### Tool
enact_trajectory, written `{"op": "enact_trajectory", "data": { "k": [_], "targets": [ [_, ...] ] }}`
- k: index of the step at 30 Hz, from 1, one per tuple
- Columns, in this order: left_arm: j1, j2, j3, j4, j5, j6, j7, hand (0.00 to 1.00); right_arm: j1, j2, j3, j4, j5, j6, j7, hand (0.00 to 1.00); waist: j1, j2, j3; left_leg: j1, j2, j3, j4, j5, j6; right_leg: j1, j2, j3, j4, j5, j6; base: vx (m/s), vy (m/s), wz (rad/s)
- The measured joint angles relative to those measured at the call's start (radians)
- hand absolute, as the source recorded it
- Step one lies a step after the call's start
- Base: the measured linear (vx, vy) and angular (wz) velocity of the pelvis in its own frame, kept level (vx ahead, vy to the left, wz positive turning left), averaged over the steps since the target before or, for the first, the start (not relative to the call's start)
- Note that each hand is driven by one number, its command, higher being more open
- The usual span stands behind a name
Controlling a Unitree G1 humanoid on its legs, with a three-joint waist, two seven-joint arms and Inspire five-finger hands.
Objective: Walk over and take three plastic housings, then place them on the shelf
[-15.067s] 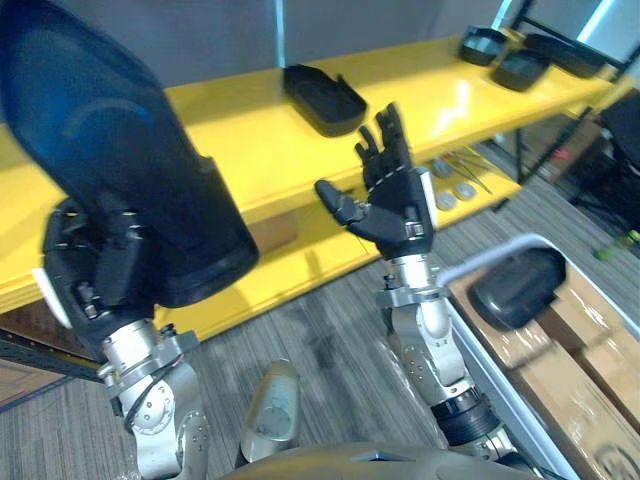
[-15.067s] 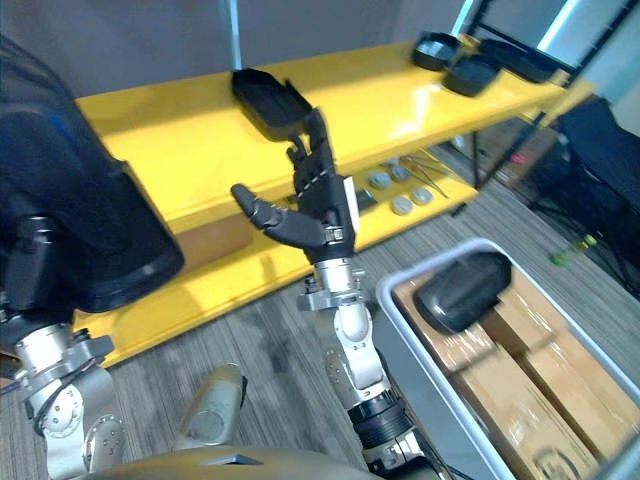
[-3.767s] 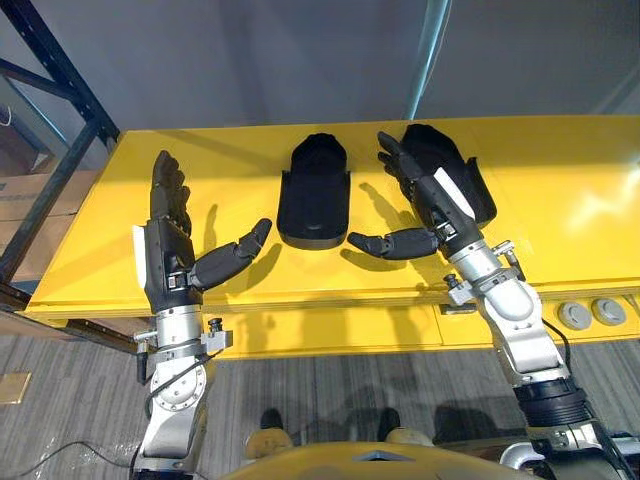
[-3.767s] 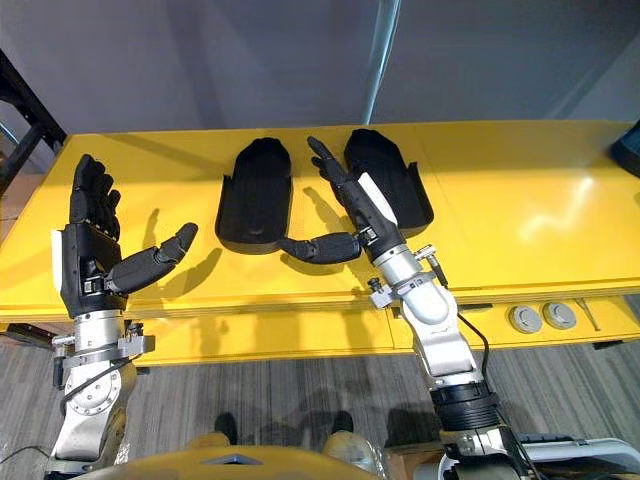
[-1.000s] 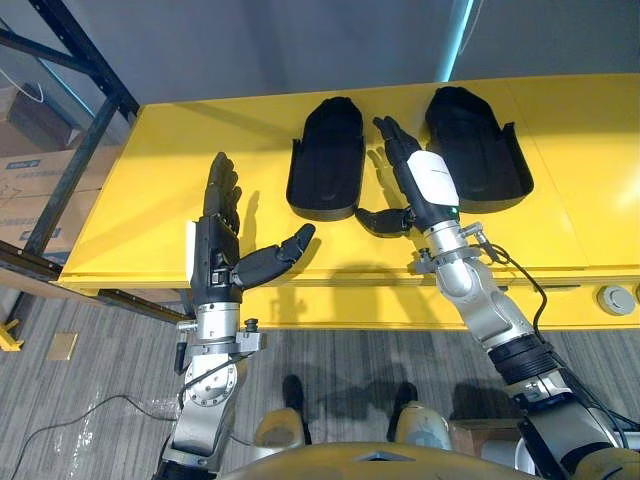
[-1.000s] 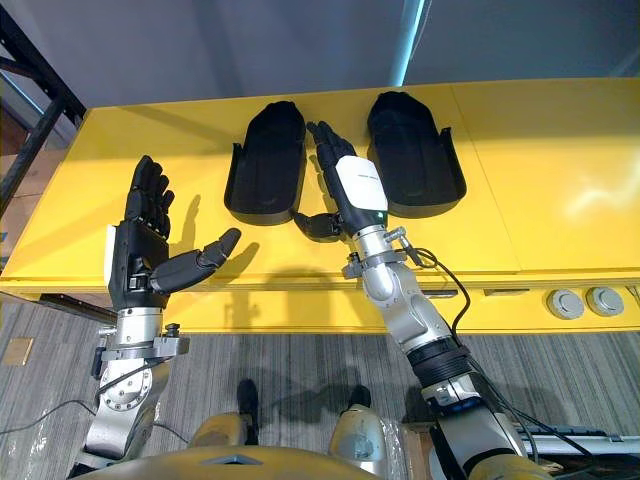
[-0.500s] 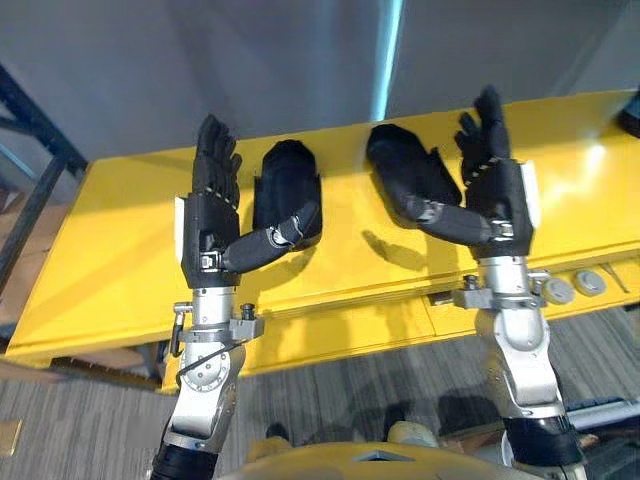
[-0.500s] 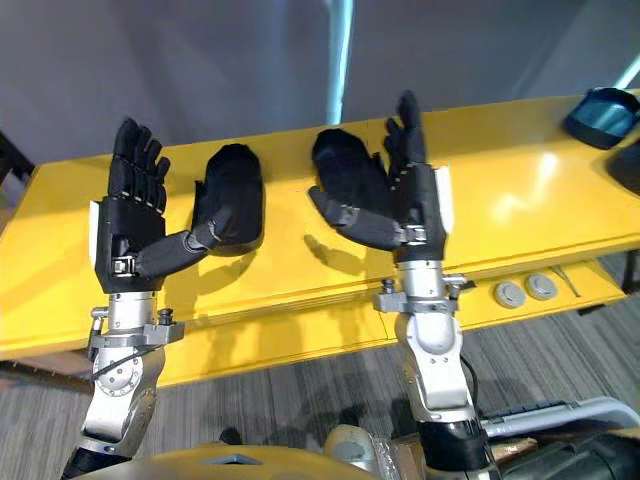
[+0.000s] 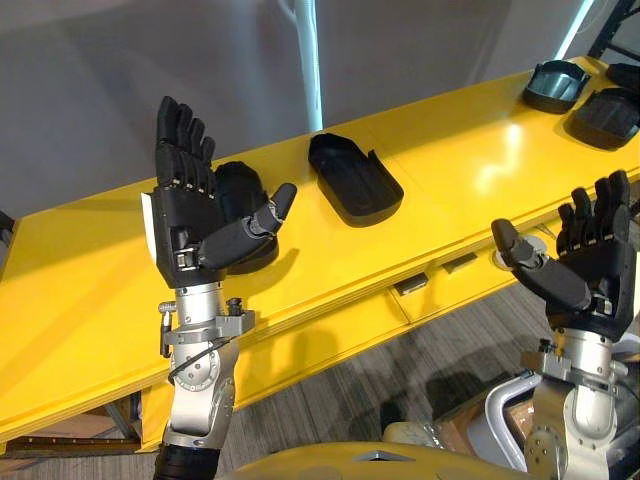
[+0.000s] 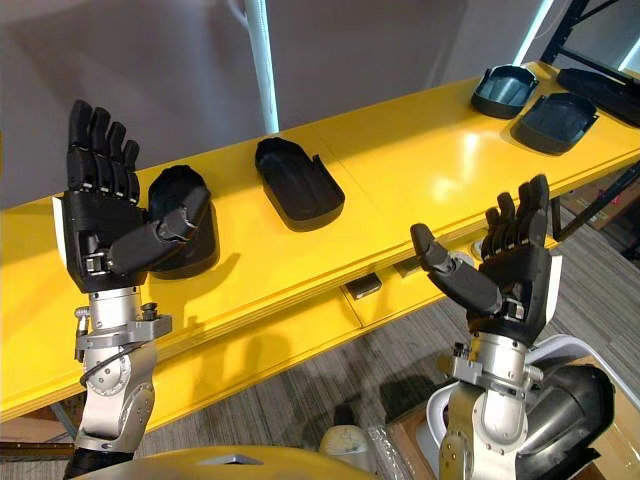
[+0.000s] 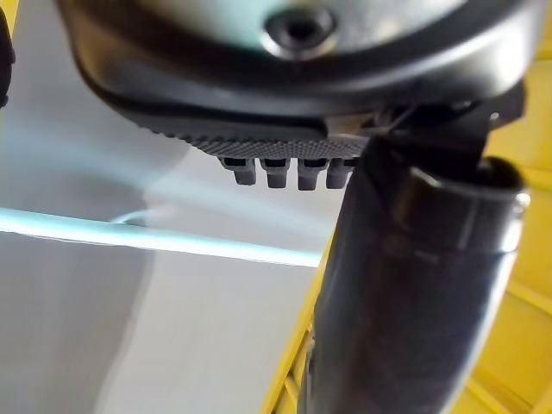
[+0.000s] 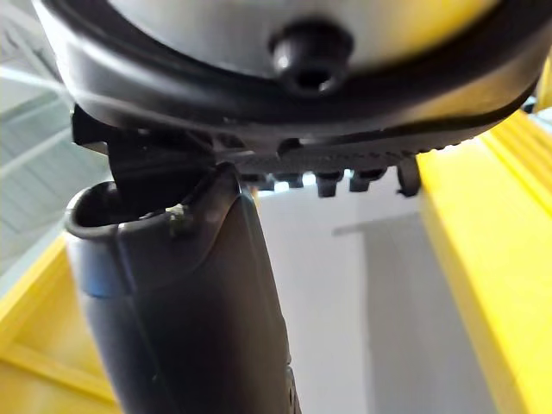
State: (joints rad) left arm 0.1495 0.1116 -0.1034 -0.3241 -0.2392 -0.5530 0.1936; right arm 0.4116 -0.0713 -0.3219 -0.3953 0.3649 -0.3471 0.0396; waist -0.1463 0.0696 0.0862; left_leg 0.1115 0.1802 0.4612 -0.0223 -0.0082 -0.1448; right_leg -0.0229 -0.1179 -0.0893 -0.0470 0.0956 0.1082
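Left eye view: left hand [image 9: 190, 215] raised, fingers straight, thumb out, empty. Right hand [image 9: 590, 262] raised, fingers spread, empty. Yellow shelf [image 9: 470, 170] carries middle housing [image 9: 355, 180]. Second housing [image 9: 238, 185] sits partly behind left hand.
Right eye view: far housings [image 10: 503, 90] lie at shelf's right end.
Left wrist view: thumb [image 11: 405, 293] extended, nothing held.
Right wrist view: fingertips [image 12: 407, 177] straight, nothing held.

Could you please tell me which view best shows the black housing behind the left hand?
The right eye view: the housing sits beside the left hand, with only its thumb across it. In the left eye view the hand hides more of it. The wrist views face wall and yellow shelf.
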Motion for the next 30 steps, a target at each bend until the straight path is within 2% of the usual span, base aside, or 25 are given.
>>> {"op": "enact_trajectory", "data": {
  "k": [2, 6, 9, 12, 16, 17, 18, 22, 26, 30],
  "targets": [
    [0.004, -0.002, 0.000, 0.000, 0.000, -0.003, 0.012, 1.00, 0.011, 0.000, -0.015, 0.000, 0.007, 0.004, 0.001, 1.00, 0.001, 0.005, -0.002, -0.002, 0.003, 0.013, -0.001, 0.001, -0.002, -0.008, 0.006, 0.015, -0.010, 0.008, -0.001, 0.00, -0.022, -0.20],
    [0.007, -0.016, 0.000, 0.000, 0.007, -0.011, 0.101, 1.00, 0.000, -0.001, -0.019, -0.001, 0.048, 0.005, 0.056, 1.00, -0.001, 0.005, -0.002, -0.005, 0.010, 0.041, 0.000, 0.001, -0.008, -0.030, 0.018, 0.038, -0.012, 0.017, -0.008, 0.00, -0.030, -0.20],
    [0.007, -0.025, 0.001, 0.000, 0.007, -0.010, 0.162, 1.00, -0.034, -0.006, 0.029, -0.001, 0.046, 0.008, 0.068, 1.00, 0.001, 0.003, -0.001, -0.005, 0.009, 0.032, 0.000, 0.000, -0.009, -0.025, 0.016, 0.032, -0.013, 0.019, -0.007, 0.00, -0.006, 0.06],
    [0.007, -0.025, 0.001, 0.000, 0.022, -0.002, 0.178, 1.00, -0.128, -0.052, 0.123, 0.000, 0.041, 0.021, 0.069, 1.00, 0.010, 0.001, 0.001, -0.006, 0.007, -0.003, 0.002, 0.002, -0.006, 0.000, 0.008, -0.004, -0.017, 0.019, -0.006, -0.01, 0.001, 0.30],
    [0.008, -0.019, 0.003, 0.000, 0.059, 0.017, 0.180, 1.00, -0.359, -0.193, 0.269, 0.105, -0.007, 0.048, 0.069, 1.00, 0.068, -0.002, 0.003, -0.022, -0.001, -0.084, 0.002, 0.015, 0.003, 0.044, -0.006, -0.085, -0.028, 0.018, -0.006, -0.05, -0.001, 0.62],
    [0.008, -0.013, 0.011, 0.000, 0.061, 0.021, 0.177, 1.00, -0.435, -0.224, 0.292, 0.169, -0.007, 0.061, 0.067, 1.00, 0.094, -0.004, 0.004, -0.035, -0.002, -0.111, 0.001, 0.026, 0.006, 0.047, -0.008, -0.110, -0.029, 0.018, -0.006, -0.07, -0.018, 0.67],
    [0.009, -0.011, 0.030, 0.000, 0.060, 0.027, 0.172, 1.00, -0.514, -0.244, 0.300, 0.241, -0.007, 0.076, 0.061, 1.00, 0.114, -0.006, 0.011, -0.041, -0.004, -0.139, -0.006, 0.039, 0.008, 0.059, -0.011, -0.139, -0.029, 0.018, -0.006, -0.06, -0.018, 0.68],
    [0.020, -0.003, 0.090, 0.000, 0.043, 0.032, 0.142, 1.00, -0.706, -0.289, 0.289, 0.436, 0.001, 0.138, 0.016, 1.00, 0.156, -0.009, 0.018, -0.047, -0.022, -0.222, -0.055, 0.087, 0.017, 0.087, -0.023, -0.219, -0.030, 0.012, -0.004, -0.07, 0.003, 0.65],
    [0.023, 0.018, 0.117, 0.000, 0.002, 0.036, 0.096, 1.00, -0.801, -0.310, 0.280, 0.504, 0.001, 0.169, 0.003, 1.00, 0.174, -0.015, 0.034, -0.059, -0.035, -0.267, -0.061, 0.104, 0.024, 0.104, -0.035, -0.264, -0.029, 0.011, -0.003, -0.05, 0.017, 0.37],
    [0.023, 0.018, 0.118, 0.000, -0.004, 0.041, 0.038, 1.00, -0.934, -0.398, 0.267, 0.648, 0.006, 0.209, -0.007, 1.00, 0.174, -0.020, 0.050, -0.080, -0.049, -0.306, -0.061, 0.114, 0.029, 0.092, -0.054, -0.291, 0.005, -0.009, 0.002, -0.04, 0.022, 0.26]
  ]
}}
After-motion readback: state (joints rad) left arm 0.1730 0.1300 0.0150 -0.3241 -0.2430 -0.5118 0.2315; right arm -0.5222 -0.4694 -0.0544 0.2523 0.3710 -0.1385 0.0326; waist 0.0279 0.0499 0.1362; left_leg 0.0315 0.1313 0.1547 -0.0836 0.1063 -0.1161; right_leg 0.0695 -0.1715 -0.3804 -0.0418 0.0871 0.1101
